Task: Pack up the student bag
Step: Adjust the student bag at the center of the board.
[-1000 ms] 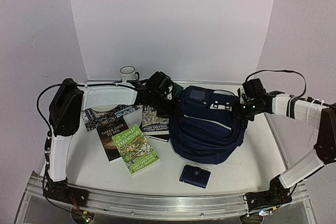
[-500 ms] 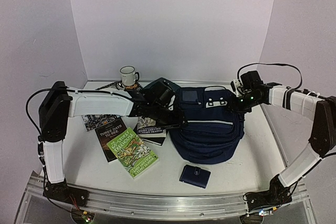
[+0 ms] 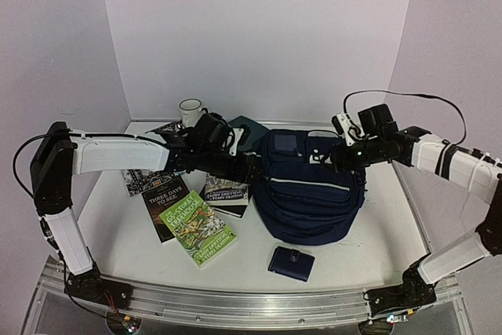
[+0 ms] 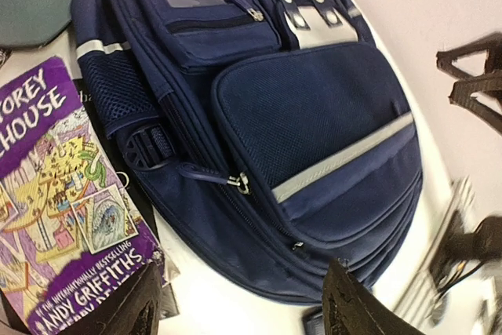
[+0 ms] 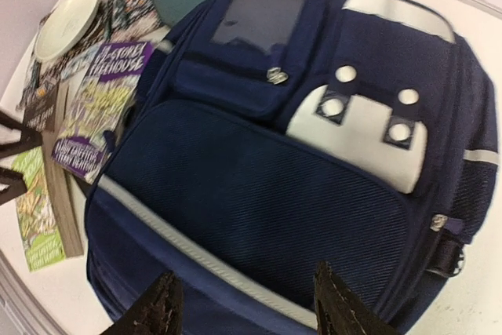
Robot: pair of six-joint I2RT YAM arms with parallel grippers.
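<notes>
The student bag (image 3: 310, 190) is a large navy backpack lying front up at the middle right of the table, its thin white stripe (image 3: 310, 184) showing. My left gripper (image 3: 252, 167) hovers at its left side, open with nothing between the fingers. In the left wrist view the bag (image 4: 314, 115) fills the frame above the open gripper (image 4: 243, 313). My right gripper (image 3: 336, 159) hangs over the bag's upper right part, also open. The right wrist view looks down on the bag (image 5: 259, 170) past the spread fingertips (image 5: 161, 307).
Left of the bag lie a purple book (image 3: 227, 191), a green book (image 3: 200, 225) and a dark book (image 3: 163, 200). A small navy wallet (image 3: 291, 263) sits near the front edge. A mug (image 3: 190, 111) and a flat dark teal object (image 3: 245, 127) stand at the back.
Both grippers have opened and let go of the bag. The left arm drew back to the left and the right arm moved inward over the bag, which has shifted slightly left and settled flatter.
</notes>
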